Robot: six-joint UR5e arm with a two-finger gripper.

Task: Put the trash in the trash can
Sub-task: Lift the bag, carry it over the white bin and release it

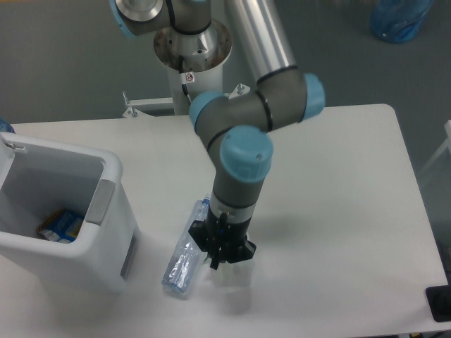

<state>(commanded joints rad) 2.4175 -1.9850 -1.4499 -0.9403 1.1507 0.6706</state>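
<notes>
The clear plastic wrapper (pixel 235 276) hangs just under my gripper (pixel 220 262), whose fingers are shut on its upper edge near the table's front. It looks slightly raised off the table. The flattened clear bottle (pixel 183 252) lies on the table directly left of the gripper, running diagonally with its neck toward the back. The white trash can (pixel 107 211) stands at the left edge, open at the top, its grey handle panel facing the bottle.
A blue-yellow packet (pixel 62 225) lies on the bottom of the trash can. The robot's base (pixel 192 53) stands behind the table. A black object (pixel 439 303) sits at the front right corner. A blue bag (pixel 398 17) lies on the floor, far right.
</notes>
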